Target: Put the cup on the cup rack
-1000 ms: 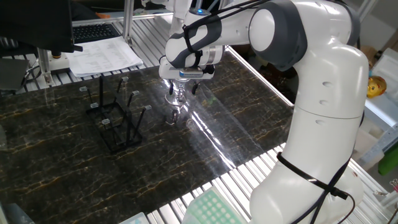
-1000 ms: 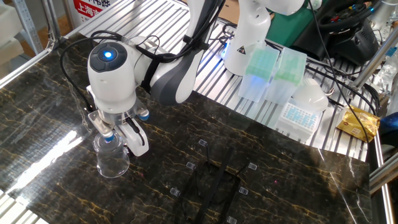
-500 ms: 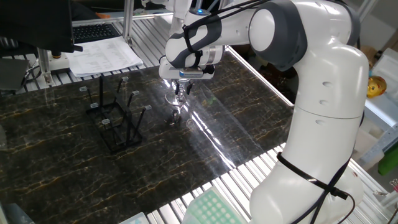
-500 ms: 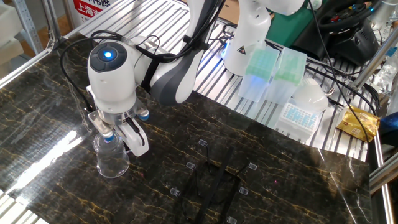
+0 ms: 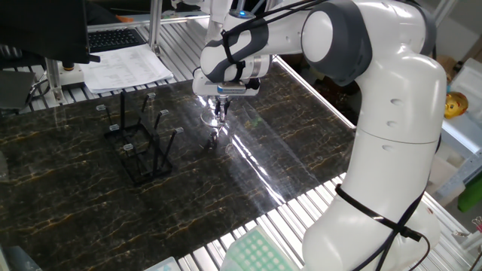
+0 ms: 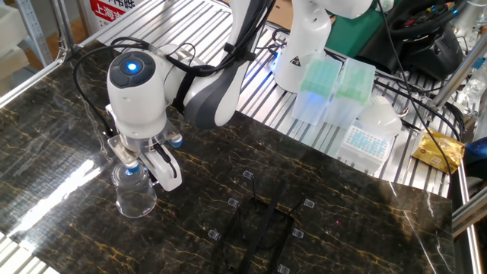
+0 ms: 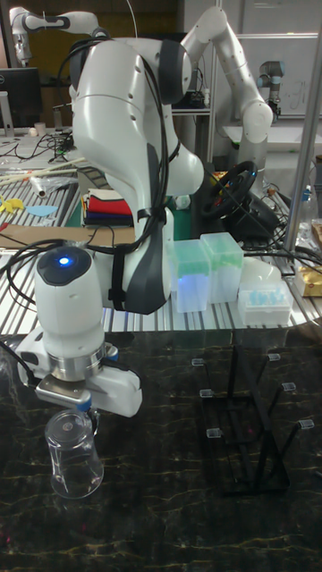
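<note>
The cup (image 6: 135, 196) is a clear glass mug, upside down on the dark marble table (image 6: 358, 228), left of the cup rack. It also shows directly under the wrist as the cup (image 7: 73, 458) and faintly as the cup (image 5: 215, 129). My gripper (image 5: 220, 110) points straight down over it with its fingers spread wide at the cup's top; the same gripper (image 6: 141, 172) and gripper (image 7: 79, 409) sit at the cup's top. The cup's rim touches the table. The cup rack (image 5: 143, 139), a black wire stand with pale-tipped pegs, stands apart and bare; it is also the cup rack (image 6: 259, 224) and the cup rack (image 7: 255, 429).
Papers (image 5: 124, 68) lie on the slatted bench behind the rack. Pipette-tip boxes (image 6: 335, 87) and a white lidded box (image 6: 369, 129) sit beyond the table's far edge, beside my own base (image 6: 300, 46). A yellow packet (image 6: 437, 151) lies at the right.
The fingers, spread wide around the cup's top a second ago, are still spread wide. The cup has shifted very slightly; the arm and rack stay put.
</note>
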Tool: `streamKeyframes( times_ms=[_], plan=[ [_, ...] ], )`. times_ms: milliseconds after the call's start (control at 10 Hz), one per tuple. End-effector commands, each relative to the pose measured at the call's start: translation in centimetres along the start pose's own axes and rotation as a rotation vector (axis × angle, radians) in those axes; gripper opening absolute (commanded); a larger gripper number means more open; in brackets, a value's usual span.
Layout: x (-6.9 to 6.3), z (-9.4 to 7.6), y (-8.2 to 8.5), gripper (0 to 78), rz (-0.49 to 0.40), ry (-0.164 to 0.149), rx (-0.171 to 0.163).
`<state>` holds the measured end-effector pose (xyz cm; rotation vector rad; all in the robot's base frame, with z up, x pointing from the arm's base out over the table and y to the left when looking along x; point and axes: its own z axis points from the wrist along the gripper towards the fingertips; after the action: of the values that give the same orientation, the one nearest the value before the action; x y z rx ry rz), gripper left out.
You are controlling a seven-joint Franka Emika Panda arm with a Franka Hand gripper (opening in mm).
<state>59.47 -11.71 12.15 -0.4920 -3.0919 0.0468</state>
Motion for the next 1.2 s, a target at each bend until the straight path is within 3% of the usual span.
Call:
streamKeyframes(
  times_ms=[100,200,300,600,900,1200],
  plan=[
    [0.1,0.0,0.0,1.1,0.004,-0.003,0.000],
    [0.1,0.0,0.0,1.1,0.004,-0.003,0.000],
    [0.5,-1.1,0.2,1.1,-0.008,-0.032,-0.002],
    [0.9,-2.7,0.3,1.1,-0.004,-0.046,0.002],
    [1.3,-5.4,0.6,1.1,0.025,-0.047,0.002],
    [2.9,-9.6,2.4,1.1,0.035,-0.054,-0.014]
  ],
)
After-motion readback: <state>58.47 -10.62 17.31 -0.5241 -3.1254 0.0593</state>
